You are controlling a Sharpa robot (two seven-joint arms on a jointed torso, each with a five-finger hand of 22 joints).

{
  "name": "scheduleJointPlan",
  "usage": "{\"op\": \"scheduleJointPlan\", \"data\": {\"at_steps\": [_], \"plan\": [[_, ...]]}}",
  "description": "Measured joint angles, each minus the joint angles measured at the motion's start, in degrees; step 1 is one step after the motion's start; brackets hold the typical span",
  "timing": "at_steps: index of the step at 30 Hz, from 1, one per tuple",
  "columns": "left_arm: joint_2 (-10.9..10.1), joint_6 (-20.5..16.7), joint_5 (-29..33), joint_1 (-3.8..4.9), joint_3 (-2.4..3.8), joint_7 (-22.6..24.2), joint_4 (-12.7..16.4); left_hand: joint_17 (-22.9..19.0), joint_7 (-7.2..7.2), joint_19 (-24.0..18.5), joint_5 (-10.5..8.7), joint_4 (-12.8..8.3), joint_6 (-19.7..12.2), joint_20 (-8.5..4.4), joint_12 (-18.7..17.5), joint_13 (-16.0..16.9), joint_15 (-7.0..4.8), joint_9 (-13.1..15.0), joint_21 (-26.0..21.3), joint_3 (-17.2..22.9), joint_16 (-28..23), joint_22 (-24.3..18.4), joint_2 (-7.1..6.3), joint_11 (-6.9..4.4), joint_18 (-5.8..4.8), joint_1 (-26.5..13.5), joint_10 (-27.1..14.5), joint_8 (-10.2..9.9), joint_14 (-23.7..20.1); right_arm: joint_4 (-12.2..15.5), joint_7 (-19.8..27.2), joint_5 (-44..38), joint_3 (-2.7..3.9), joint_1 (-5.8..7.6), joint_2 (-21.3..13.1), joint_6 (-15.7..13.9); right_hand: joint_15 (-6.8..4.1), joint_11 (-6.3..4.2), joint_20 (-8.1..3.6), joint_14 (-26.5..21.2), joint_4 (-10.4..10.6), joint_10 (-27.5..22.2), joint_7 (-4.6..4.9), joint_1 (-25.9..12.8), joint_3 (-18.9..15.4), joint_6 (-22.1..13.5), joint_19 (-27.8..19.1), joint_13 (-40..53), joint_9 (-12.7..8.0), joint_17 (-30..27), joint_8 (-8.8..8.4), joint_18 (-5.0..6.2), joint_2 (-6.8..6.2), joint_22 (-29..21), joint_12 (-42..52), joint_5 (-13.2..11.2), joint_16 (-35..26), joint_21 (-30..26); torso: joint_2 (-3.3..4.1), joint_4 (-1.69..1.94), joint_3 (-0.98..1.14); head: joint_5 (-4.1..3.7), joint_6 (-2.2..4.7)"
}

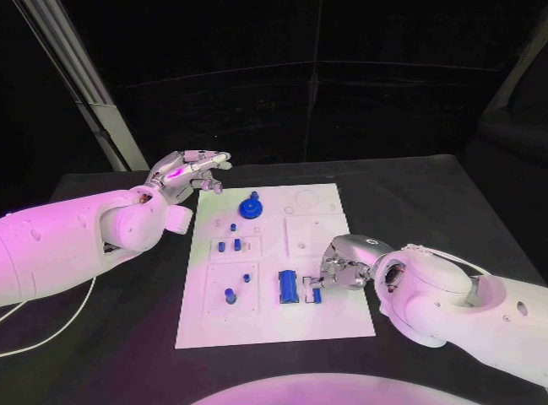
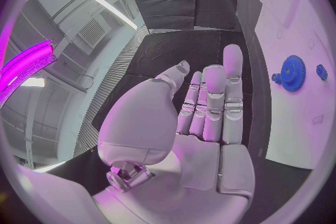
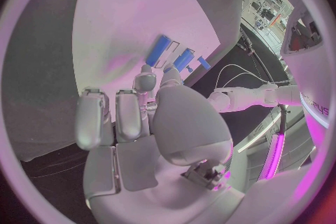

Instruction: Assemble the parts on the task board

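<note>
The white board (image 1: 278, 270) is seen lying in the middle of the black desk (image 1: 444, 194). In the head view the left robot hand (image 1: 191, 175) is held above the desk just off the board's far left corner, fingers stretched out and close together, nothing in it. This is confirmed by the left wrist view, where the fingers (image 2: 213, 101) are shown straight and side by side over the dark desk, with the board to one side — the blue gear (image 2: 291, 73) and a small blue peg (image 2: 321, 71) stand on it there. The gear (image 1: 251, 205) is placed near the board's far edge in the head view.

The right robot hand (image 1: 342, 266) is lowered onto the board's right half, beside two long blue bars (image 1: 297, 288). In the right wrist view its fingers (image 3: 145, 81) are curled toward the board, their tips close to the bars (image 3: 169, 54) and a small blue block (image 3: 204, 63). Whether anything is pinched cannot be told — the fingertips are hidden by the hand itself.

Smaller blue parts (image 1: 230, 245) are seen standing in the board's left-hand plates.
</note>
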Motion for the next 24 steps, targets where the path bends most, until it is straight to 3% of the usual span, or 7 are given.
{"op": "scheduleJointPlan", "data": {"at_steps": [13, 24], "plan": [[-0.06, 0.00, 0.00, 0.01, 0.01, -0.02, 0.06, 0.00, 0.00, 0.00, 0.00, 0.00, 0.00, 0.00, 0.00, 0.00, 0.00, 0.00, 0.00, 0.00, 0.00, -0.01, 0.00, 0.00, 0.00, 0.00, 0.00, 0.00, 0.00, -0.67, -0.31, -0.98, -0.27, -0.07, 1.16, 2.29, -0.33, -0.21, -0.21, -0.08, -0.86, 0.21, 0.00, 1.34, 0.22, 0.00, 0.21, 0.39, 0.43, 0.13, 0.63, 0.00, 0.23, -0.01, 0.50, -0.63, 0.00, 0.00, -0.04, -0.07, 0.09, 0.18, -0.12], [-0.07, 0.01, 0.00, 0.02, 0.01, -0.04, 0.06, 0.00, 0.00, 0.00, 0.00, 0.00, 0.00, 0.00, 0.00, 0.00, 0.00, 0.00, 0.00, 0.00, 0.00, 0.00, 0.00, 0.00, 0.00, 0.00, 0.00, 0.00, 0.00, -1.09, -0.41, -3.19, -0.29, -0.11, 1.73, 3.33, -0.42, -0.41, -0.21, 0.01, -2.17, 0.42, 0.00, 3.30, 0.89, 0.00, 0.21, 0.90, 0.87, 0.30, 0.96, 0.00, 0.97, -0.02, 1.15, -3.35, 0.20, 0.00, -0.04, -0.08, 0.10, 0.14, -0.11]]}}
